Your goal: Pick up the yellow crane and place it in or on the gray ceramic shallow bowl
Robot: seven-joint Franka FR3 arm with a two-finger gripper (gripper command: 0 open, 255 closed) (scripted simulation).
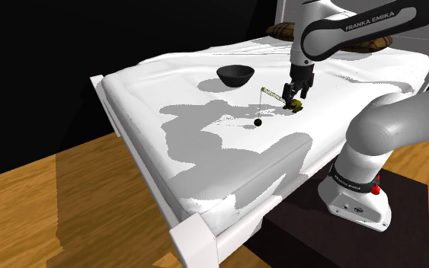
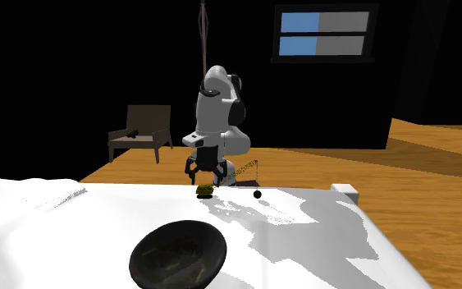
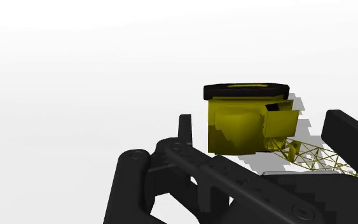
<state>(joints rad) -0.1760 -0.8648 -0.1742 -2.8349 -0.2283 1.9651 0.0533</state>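
You are working over a white bed (image 1: 152, 114), where the dark shallow bowl (image 1: 235, 74) sits to the shoulder view's left of your gripper (image 1: 297, 97). Your fingers stand apart, unclosed, either side of the yellow crane (image 3: 238, 124), which rests on the bed, near the bowl but apart from it.

wood floor (image 1: 45, 198) | white surface (image 1: 144, 84), prob. bed | armchair (image 2: 141, 131) | window (image 2: 326, 33) | black area behind

The yellow crane's (image 3: 238, 124) lattice boom (image 3: 311, 156) passes behind the gripper (image 3: 266, 127) in the wrist view, its end hidden
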